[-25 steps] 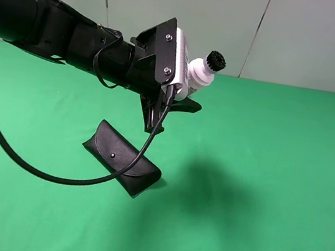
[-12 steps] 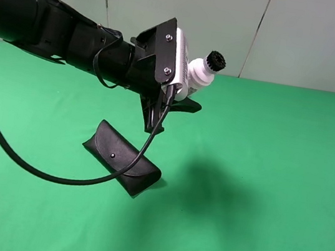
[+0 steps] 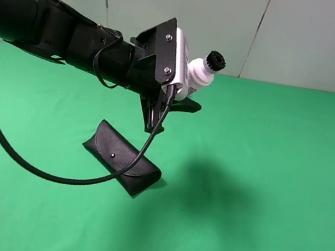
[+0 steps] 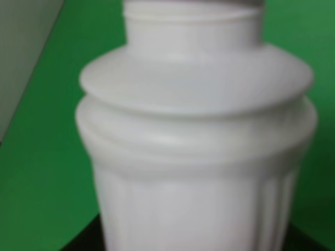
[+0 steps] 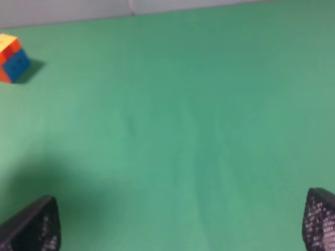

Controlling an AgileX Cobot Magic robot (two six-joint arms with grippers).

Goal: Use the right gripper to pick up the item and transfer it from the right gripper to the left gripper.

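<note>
In the exterior high view the left gripper [image 3: 177,105] hangs above the green table [image 3: 285,181], a little toward 11 o'clock from the middle of the picture. Its thick black arm reaches in from 10 o'clock. The item [image 3: 202,72] is off the table, clamped in that gripper. Its white body is mostly hidden behind the arm's black screwed plate [image 3: 177,51], and its black bristly cap points out toward 2 o'clock, in front of the pale wall [image 3: 306,39]. The left wrist view is filled by the item [image 4: 196,130], blurred and very close: a white ribbed body, a flared shoulder and a narrower neck, with green showing on both sides. The jaws grip the item, though only dark slivers of them show at its base. A long black cable [image 3: 35,169] loops down from the arm and up again past a black glasses case [image 3: 121,158], which lies on the table at 7 o'clock from the left gripper, beneath it and apart from it. The right gripper [image 5: 178,225] is outside the exterior view. Its wrist camera shows two dark textured fingertips [image 5: 34,227] spread wide with only green table between them, holding nothing. A multicoloured puzzle cube [image 5: 11,57] sits well away from them on the table, near the foot of the wall.
</note>
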